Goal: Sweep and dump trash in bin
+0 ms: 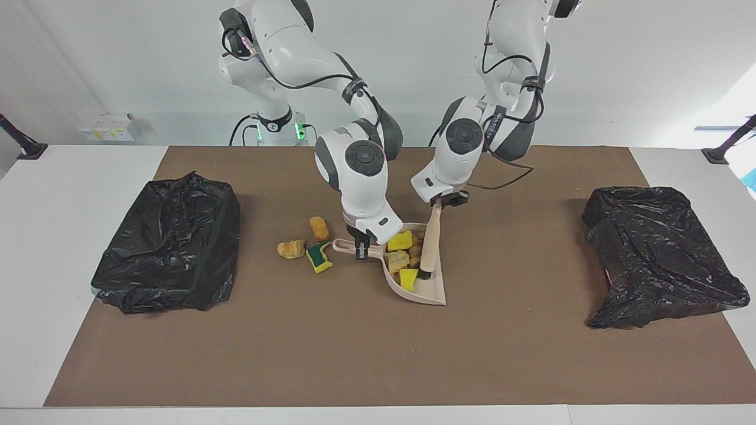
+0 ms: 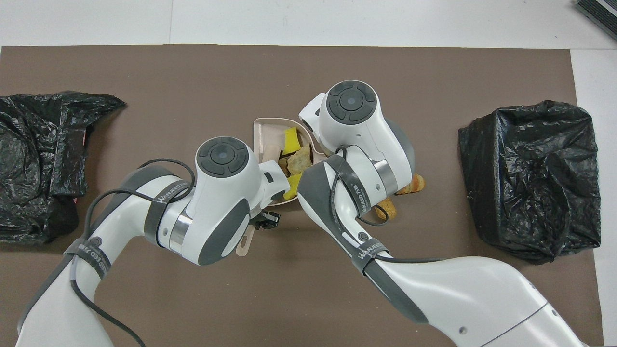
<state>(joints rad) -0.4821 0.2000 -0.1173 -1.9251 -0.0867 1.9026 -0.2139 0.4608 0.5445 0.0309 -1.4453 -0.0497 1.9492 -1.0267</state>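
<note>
- Left gripper (image 1: pixel 447 199) is clamped on the upper end of the brush (image 1: pixel 430 243) handle, over the robot-side rim of the dustpan (image 1: pixel 430 291); the brush slants down with its bristle end inside the pan.
- Right gripper (image 1: pixel 361 248) is clamped on the dustpan handle, low over the brown mat (image 1: pixel 366 354) near the bench middle. The pan is tilted, its handle held up off the mat.
- Trash in the pan: a yellow sponge (image 1: pixel 400 241) at the robot-side end, a beige chunk (image 1: pixel 398 260) in the middle, another yellow piece (image 1: pixel 408 277) at the end away from the robot, plus an orange-striped chunk (image 1: pixel 416 251) right against the brush. All sit packed between the brush and the pan wall.
- Trash outside the pan, on the mat beside the pan handle, toward the right arm's end: orange roll (image 1: pixel 319 228), orange-striped chunk (image 1: pixel 290 248), green-and-yellow sponge (image 1: pixel 319 257). They lie close together; the green one is close to the handle tip.
- Black-bagged bin (image 1: pixel 168 243) at the right arm's end of the mat, reaching its edge.
- Second black bag (image 1: pixel 655 255) at the left arm's end, overhanging the mat's edge onto the white bench (image 1: pixel 47 236).
</note>
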